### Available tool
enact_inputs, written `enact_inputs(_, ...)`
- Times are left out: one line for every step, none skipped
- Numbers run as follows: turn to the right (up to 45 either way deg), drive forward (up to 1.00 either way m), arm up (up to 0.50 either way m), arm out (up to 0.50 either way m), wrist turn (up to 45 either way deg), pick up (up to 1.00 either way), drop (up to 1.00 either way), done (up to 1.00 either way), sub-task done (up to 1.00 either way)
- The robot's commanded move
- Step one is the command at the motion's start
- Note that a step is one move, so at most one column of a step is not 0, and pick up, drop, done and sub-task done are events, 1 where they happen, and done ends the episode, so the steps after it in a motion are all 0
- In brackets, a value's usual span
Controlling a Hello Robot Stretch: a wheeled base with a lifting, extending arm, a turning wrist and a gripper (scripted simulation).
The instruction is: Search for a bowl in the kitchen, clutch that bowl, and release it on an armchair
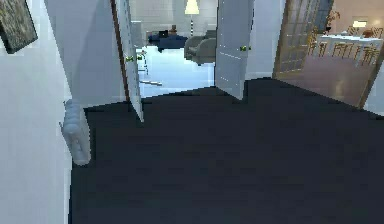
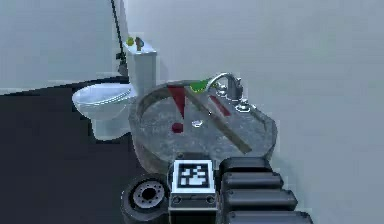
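1. A toilet [image 2: 105,100] is standing beyond the gripper [image 2: 146,198], off to its left in the arm side view.
2. A stone sink [image 2: 150,145] is sitting just beyond the gripper. I cannot tell the fingers' state, or whether they are holding anything.
3. Which way the bowl is lying from the gripper, and how it is pointing, I cannot tell. This is looking like a bathroom, not a kitchen.
4. The armchair [image 1: 200,46] is waiting well apart from the gripper, through the open doorway [image 1: 170,72] ahead.
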Motion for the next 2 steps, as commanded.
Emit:
enact_inputs(0.0,1.0,0.0,0.0,0.0,0.0,0.0,0.0,0.0)
enact_inputs(0.0,1.0,0.0,0.0,0.0,0.0,0.0,0.0,0.0)
